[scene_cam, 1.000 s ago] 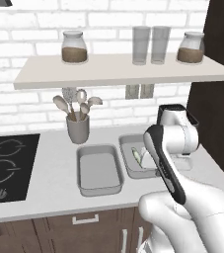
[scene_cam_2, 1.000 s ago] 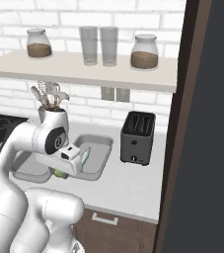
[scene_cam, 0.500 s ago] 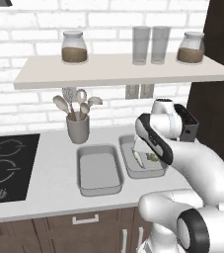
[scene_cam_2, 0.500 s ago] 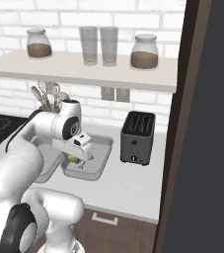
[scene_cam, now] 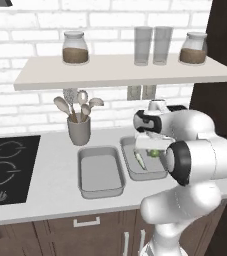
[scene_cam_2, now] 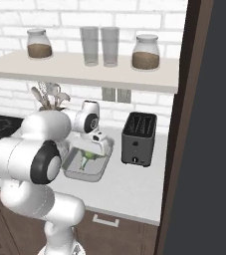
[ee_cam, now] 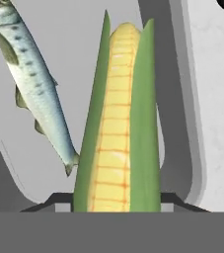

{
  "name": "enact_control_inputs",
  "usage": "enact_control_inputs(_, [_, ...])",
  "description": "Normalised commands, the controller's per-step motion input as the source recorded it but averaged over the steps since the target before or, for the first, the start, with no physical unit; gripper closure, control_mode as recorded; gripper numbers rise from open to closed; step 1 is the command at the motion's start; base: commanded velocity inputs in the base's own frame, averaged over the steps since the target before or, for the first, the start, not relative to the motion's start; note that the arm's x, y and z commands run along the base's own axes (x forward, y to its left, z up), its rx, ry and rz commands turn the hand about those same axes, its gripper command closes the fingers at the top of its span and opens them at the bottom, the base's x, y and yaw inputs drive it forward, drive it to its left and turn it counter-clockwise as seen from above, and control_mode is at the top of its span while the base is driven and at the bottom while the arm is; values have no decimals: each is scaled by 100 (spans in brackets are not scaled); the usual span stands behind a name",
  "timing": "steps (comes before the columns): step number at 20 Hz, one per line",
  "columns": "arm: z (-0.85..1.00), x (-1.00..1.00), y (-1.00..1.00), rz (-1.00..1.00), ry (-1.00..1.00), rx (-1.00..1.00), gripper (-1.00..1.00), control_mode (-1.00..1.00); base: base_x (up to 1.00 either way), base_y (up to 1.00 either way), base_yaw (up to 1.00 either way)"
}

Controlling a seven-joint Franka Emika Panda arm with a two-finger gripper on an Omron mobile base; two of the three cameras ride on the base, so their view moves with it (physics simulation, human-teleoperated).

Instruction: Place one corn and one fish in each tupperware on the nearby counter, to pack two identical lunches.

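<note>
Over the right-hand tupperware (scene_cam: 157, 172), an ear of corn (ee_cam: 117, 123) hangs in the gripper (scene_cam_2: 88, 158), its jaws closed partway around the husk's lower end. A silvery fish (ee_cam: 32, 79) already lies in that tray, just beside the corn. The ear looks stiff and light, its husk smooth enough to slip, so a hold across the thick middle would likely serve best; the fish appears slick and limp. The left tupperware (scene_cam: 101, 172) sits bare on the counter (scene_cam: 45, 190), near a utensil cup (scene_cam: 79, 131) and a stovetop (scene_cam_2: 138, 139). No brand or lettering is legible anywhere.
</note>
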Motion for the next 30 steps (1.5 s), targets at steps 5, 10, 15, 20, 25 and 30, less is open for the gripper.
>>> enact_control_inputs(5, [-68,60,3,9,12,0,100,-100,0,0,0])
enact_control_inputs(10, [-10,28,2,14,1,0,100,-100,0,0,0])
enact_control_inputs(15, [4,-4,0,6,-3,0,100,-100,0,0,0])
enact_control_inputs(20, [14,-31,0,4,-12,0,100,-100,0,0,0])
enact_control_inputs(25, [7,-2,-2,2,-9,0,100,-100,0,0,0])
enact_control_inputs(30, [1,42,-5,16,0,0,100,-100,0,0,0])
